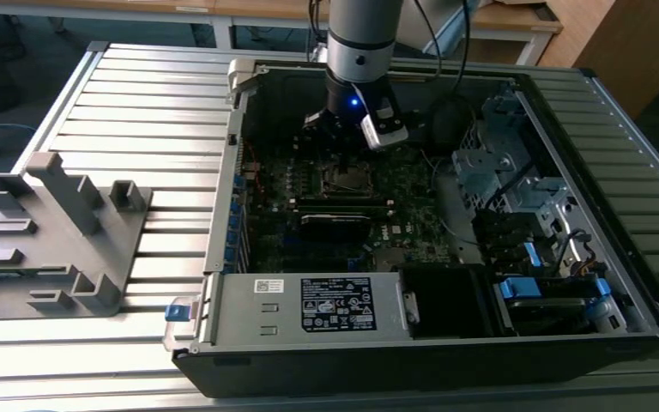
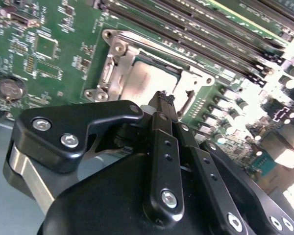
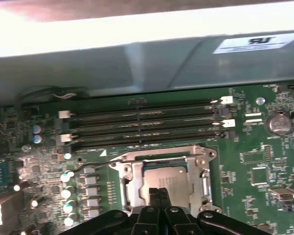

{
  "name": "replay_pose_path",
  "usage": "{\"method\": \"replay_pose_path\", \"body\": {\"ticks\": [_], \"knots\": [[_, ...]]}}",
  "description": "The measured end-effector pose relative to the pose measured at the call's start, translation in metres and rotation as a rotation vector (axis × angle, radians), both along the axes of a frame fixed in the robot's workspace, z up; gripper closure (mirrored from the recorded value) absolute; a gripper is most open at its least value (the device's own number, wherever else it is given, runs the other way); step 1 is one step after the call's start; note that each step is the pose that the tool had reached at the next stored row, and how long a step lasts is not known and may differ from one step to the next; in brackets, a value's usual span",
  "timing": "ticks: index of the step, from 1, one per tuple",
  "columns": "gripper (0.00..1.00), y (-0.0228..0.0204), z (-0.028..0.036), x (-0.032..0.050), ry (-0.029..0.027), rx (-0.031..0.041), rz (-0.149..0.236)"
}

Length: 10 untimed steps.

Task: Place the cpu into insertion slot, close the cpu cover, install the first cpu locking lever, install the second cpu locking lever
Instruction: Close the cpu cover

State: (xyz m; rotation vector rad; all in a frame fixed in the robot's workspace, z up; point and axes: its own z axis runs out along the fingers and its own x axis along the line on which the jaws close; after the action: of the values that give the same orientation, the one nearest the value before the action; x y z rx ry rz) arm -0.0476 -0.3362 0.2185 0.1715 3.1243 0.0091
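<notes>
- tool pinched shut, nothing seen betw. fingers; tip right at edge of cpu cover
- cpu sits in insertion slot, cover down over it; lies just ahead of tip

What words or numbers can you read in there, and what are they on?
None can be read clearly.
Black label on the grey box: print too small.
White sticker on the same box: too small.
White label on the case wall: blurred.
Motherboard markings: too tiny.
</notes>
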Motion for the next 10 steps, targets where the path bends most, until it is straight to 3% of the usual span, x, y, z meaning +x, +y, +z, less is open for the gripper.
{"method": "replay_pose_path", "body": {"ticks": [5, 6, 8, 10], "knots": [[0.9, 0.0, 0.0, 0.0019, -0.0013, -0.0001, 0.0], [0.9, 0.0, -0.0001, 0.002, -0.0067, -0.0001, 0.0], [0.9, 0.0001, -0.0004, 0.0018, -0.025, 0.0001, 0.0], [0.9, 0.0, -0.0006, 0.0018, -0.0269, 0.0, -0.009]]}}
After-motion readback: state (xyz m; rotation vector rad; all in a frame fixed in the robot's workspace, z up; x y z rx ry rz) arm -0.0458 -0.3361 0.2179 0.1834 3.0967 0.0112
